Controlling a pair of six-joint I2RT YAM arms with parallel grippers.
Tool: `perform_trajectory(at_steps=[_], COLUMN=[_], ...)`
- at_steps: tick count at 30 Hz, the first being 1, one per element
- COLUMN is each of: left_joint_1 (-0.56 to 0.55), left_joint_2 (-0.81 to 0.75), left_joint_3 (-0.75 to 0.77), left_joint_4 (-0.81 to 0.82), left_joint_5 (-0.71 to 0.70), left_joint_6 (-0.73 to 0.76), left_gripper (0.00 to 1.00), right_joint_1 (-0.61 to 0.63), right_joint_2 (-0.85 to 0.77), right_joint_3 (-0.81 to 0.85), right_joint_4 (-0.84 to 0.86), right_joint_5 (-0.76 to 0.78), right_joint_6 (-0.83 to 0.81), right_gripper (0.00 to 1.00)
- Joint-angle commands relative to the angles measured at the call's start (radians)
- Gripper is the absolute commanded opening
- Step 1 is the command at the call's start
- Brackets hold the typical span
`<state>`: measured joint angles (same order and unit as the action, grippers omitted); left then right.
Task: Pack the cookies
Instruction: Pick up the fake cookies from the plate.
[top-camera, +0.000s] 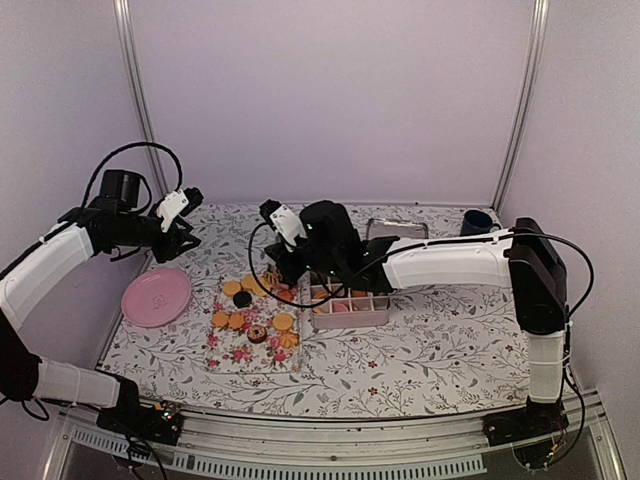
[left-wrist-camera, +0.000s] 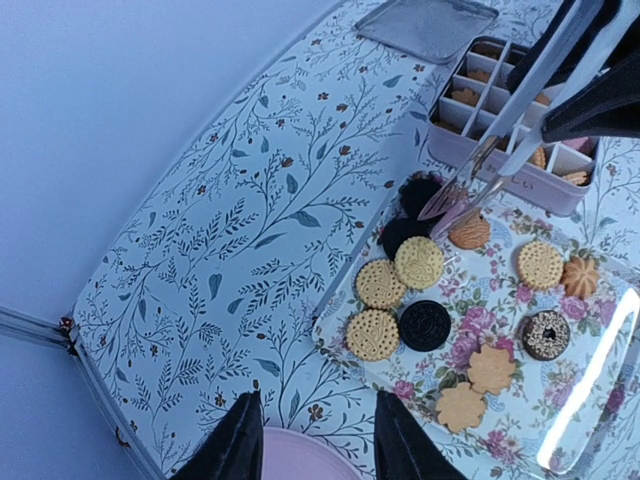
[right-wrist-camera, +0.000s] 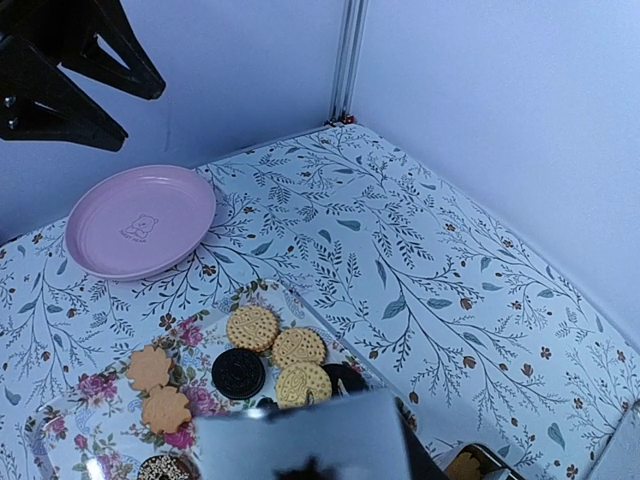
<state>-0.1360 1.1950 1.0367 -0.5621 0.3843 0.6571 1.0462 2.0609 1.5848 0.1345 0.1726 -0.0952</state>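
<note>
Cookies (left-wrist-camera: 418, 262), round and ridged, lie below slim metal tongs (left-wrist-camera: 447, 198).

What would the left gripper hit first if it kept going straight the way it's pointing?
Probably the pink plate, its edge showing between the left gripper's fingers. Depth is unclear; it might clear the rim and meet the floral tablecloth.

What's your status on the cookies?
Left hand open, empty. Right hand holds tongs, tips at a tan cookie on the floral tray. Nothing in the way.

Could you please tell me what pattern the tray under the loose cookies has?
The tray is white with pink roses, clearest in the left wrist view.
</note>
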Motion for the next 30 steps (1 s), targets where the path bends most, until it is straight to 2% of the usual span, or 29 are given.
perform_trajectory(at_steps=[1, 6, 8, 11, 15, 22, 26, 30], left_joint_1=[0.008, 0.008, 0.008, 0.007, 0.008, 0.008, 0.008, 0.009], left_joint_2=[-0.018, -0.019, -0.018, -0.018, -0.018, -0.018, 0.002, 0.036], left_joint_3=[0.0, 0.001, 0.002, 0.005, 0.006, 0.007, 0.01, 0.02], left_joint_4=[0.018, 0.021, 0.022, 0.024, 0.024, 0.023, 0.01, -0.021], left_joint_5=[0.0, -0.002, -0.001, 0.001, 0.0, -0.007, -0.018, -0.027], left_joint_6=[-0.013, -0.017, -0.019, -0.022, -0.022, -0.024, -0.036, -0.05], left_gripper=[0.39, 0.39, 0.39, 0.39, 0.39, 0.39, 0.4, 0.44], right_joint_1=[-0.013, -0.018, -0.021, -0.027, -0.028, -0.029, -0.035, -0.048], right_joint_2=[0.025, 0.036, 0.039, 0.038, 0.029, -0.051, -0.159, -0.316], right_joint_3=[0.033, 0.035, 0.036, 0.034, 0.032, 0.029, -0.015, -0.127], right_joint_4=[0.014, 0.007, 0.0, -0.004, 0.002, 0.015, 0.002, -0.05], right_joint_5=[0.021, 0.019, 0.02, 0.018, 0.013, 0.002, 0.003, 0.014], right_joint_6=[-0.025, -0.043, -0.044, -0.039, -0.027, -0.024, -0.023, -0.01], right_gripper=[0.14, 0.28, 0.29, 0.21, 0.0, 0.0, 0.0, 0.0])
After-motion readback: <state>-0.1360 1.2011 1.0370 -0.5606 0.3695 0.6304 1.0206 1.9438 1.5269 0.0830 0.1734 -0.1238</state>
